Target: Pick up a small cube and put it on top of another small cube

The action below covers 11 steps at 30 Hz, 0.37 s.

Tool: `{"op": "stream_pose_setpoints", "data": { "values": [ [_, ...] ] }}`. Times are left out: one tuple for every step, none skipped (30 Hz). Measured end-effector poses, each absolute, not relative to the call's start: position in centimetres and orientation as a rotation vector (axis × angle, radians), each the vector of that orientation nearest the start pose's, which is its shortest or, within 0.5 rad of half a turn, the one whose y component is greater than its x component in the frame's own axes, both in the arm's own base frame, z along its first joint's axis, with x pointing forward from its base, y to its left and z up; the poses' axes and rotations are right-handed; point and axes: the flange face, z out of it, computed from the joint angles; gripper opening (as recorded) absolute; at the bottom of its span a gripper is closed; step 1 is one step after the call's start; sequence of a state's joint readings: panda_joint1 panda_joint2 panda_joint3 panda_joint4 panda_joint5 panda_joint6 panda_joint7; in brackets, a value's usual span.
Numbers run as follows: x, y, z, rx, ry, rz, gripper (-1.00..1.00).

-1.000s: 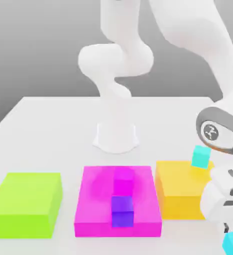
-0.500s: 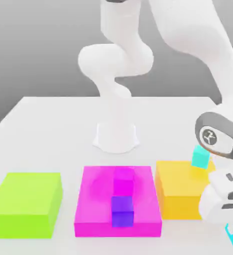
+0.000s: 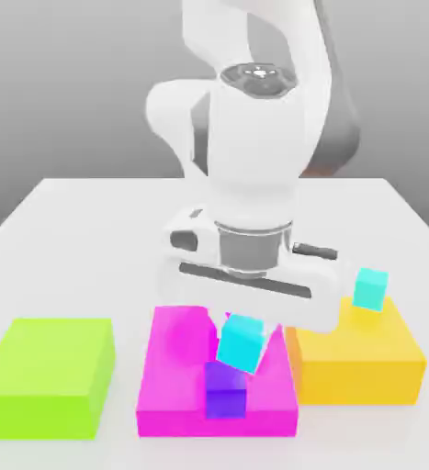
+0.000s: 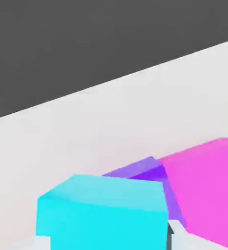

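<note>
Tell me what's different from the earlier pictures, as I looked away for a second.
The gripper swung to the exterior view's left, carrying the bright cyan cube, held throughout the later part, to the violet cube. The violet cube, turquoise cube and green block stayed put.

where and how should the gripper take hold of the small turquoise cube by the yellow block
Probably by two opposite upright side faces, coming straight down from above: the turquoise cube stands upright with flat sides, and its top is bare.
</note>
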<state>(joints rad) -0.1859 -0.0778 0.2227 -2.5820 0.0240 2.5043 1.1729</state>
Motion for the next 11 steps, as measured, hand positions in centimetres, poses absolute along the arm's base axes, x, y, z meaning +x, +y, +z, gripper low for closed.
{"op": "stream_pose_setpoints", "data": {
  "values": [
    [43.9,1.3,27.7,-2.630,1.722,-0.001,-1.00],
    [43.9,1.3,26.6,-2.628,1.724,-0.002,-1.00],
    [43.8,1.2,25.3,-2.627,1.724,-0.002,-1.00],
    [43.7,1.3,24.1,-2.627,1.723,-0.001,1.00],
    [43.7,1.2,24.1,-2.627,1.724,-0.001,1.00],
    [43.7,1.2,24.1,-2.627,1.724,-0.001,1.00],
    [43.7,1.2,24.1,-2.627,1.724,-0.001,1.00],
    [43.7,1.2,24.1,-2.627,1.724,-0.001,1.00],
    [43.7,1.2,24.1,-2.627,1.724,-0.001,1.00],
    [43.7,1.3,23.6,-2.628,1.721,-0.001,1.00],
    [43.7,1.4,23.9,-2.629,1.721,-0.001,1.00]
  ]
}}
